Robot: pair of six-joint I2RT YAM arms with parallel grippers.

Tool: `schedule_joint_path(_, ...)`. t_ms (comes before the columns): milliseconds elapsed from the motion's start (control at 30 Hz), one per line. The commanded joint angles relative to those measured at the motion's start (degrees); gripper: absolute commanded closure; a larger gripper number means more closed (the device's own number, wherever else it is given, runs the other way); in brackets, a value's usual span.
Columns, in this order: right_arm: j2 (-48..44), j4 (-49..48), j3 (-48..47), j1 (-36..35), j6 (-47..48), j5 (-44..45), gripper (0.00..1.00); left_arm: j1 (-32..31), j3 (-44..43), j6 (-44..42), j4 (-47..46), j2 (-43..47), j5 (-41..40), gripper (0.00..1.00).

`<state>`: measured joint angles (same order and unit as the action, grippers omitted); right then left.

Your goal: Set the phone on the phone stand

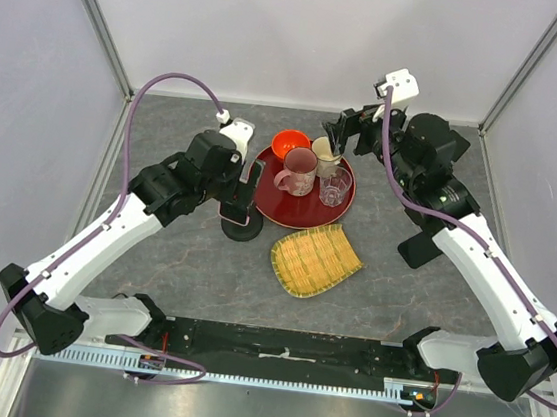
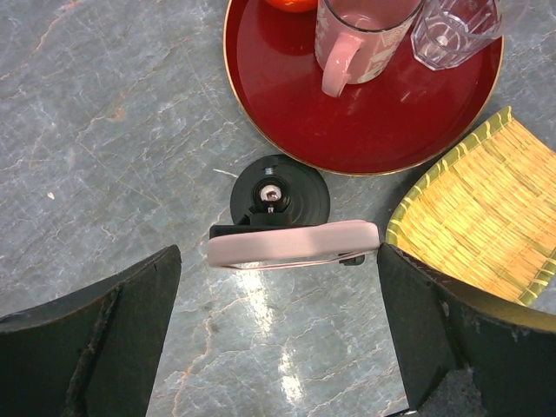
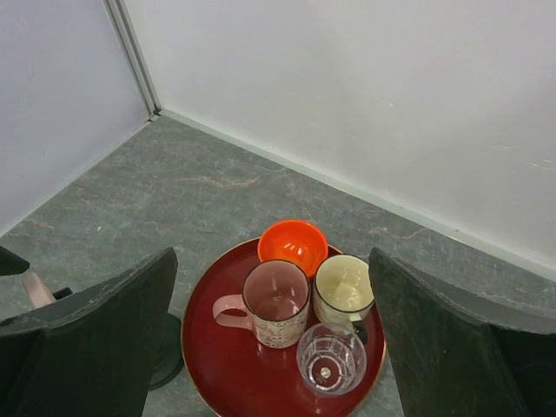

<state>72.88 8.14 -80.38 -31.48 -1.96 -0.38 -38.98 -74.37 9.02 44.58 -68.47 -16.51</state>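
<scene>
The phone (image 2: 294, 245), in a pink case, sits on the phone stand (image 2: 280, 195). It lies crosswise in the black cradle, and the left wrist camera sees it edge-on from above. The stand's round black base rests on the grey table (image 1: 166, 135), a little left of the middle and closer to the far edge than to the near one.

The left gripper (image 2: 278, 257) hangs directly over the phone with its jaws spread wide. One finger stands off each end of the phone, neither touches it, and nothing is held.

Just beside the stand, on its right and far side, is a round red tray (image 2: 382, 130); whether its rim touches the base I cannot tell. On the tray are an orange bowl (image 3: 293, 243), a pink mug (image 3: 274, 304), a cream cup (image 3: 343, 287) and a clear glass (image 3: 330, 358). A yellow woven mat (image 1: 315, 260) lies near the tray's near side, toward the table's middle.

The right gripper (image 3: 269, 261) hovers above the tray, toward the table's far edge. Its jaws are wide apart and empty.
</scene>
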Motion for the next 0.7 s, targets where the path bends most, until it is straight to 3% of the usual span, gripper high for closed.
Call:
schedule_joint_path(0, -2.1, -2.5, 0.7, 0.5, 1.2, -1.3, 0.02, 0.7, -2.6, -3.1, -0.3, 0.1, 2.2, 0.0)
schedule_joint_path(167, -2.0, -2.8, 1.1, 0.8, 1.2, -1.7, 0.02, 0.7, -1.7, -3.0, -1.1, -0.9, 4.5, 0.0)
schedule_joint_path(400, -1.7, -3.0, 1.3, 0.8, 0.8, -2.3, 0.02, 0.7, -1.1, -2.7, -2.1, -2.4, 1.6, 0.02)
schedule_joint_path(667, -1.2, -3.0, 1.5, 1.1, 0.7, -2.2, 0.02, 0.7, -0.5, -0.6, -2.5, -4.0, -2.5, 0.17)
